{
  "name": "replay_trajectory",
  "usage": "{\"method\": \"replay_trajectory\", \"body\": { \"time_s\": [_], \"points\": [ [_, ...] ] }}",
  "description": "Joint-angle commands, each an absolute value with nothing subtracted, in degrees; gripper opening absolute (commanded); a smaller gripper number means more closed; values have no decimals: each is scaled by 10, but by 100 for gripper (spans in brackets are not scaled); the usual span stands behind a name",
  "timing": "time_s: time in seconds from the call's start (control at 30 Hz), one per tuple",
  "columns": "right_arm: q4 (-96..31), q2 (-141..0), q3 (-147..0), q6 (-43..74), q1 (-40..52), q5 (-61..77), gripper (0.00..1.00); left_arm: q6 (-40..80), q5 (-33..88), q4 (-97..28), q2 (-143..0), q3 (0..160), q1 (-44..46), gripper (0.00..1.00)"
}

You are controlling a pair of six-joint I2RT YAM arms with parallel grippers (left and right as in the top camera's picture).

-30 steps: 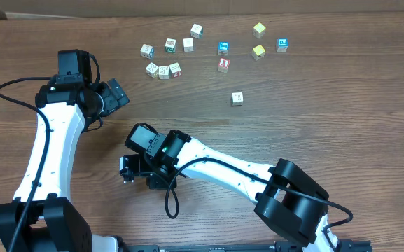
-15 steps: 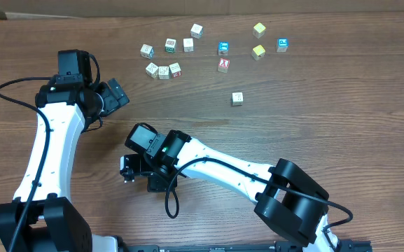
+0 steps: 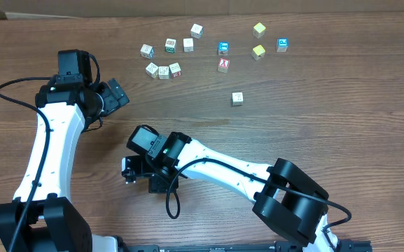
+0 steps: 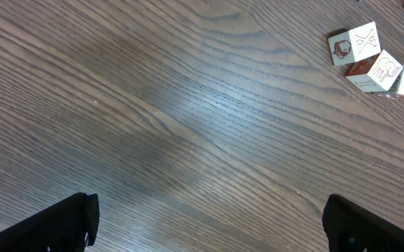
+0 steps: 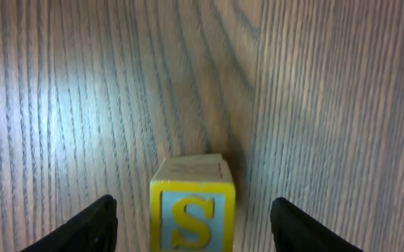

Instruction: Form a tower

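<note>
Tower (image 5: 192, 210) stands between the parted right jaws

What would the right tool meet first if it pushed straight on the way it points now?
Likely the S cube, standing between the right tool's open fingers with gaps on either side. Beyond it only the table shows; depth is unclear.

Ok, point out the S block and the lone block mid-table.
S block (image 5: 192, 218): right wrist view, on its S face.
lone block (image 3: 237, 98): overhead view, on its top face.
</note>
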State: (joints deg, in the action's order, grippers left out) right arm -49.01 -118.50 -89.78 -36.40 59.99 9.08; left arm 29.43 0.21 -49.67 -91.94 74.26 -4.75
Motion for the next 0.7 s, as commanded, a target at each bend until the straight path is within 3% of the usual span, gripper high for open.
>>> {"method": "replay_trajectory", "body": {
  "time_s": [0.0,0.67],
  "points": [
    [-482,-1193,-893,-365,598,102,66,285,-6,-495,-918,750,-48,100],
    [-472,-1219,-891,-365,597,113,63,285,-6,-495,-918,750,-48,100]
  ]
}}
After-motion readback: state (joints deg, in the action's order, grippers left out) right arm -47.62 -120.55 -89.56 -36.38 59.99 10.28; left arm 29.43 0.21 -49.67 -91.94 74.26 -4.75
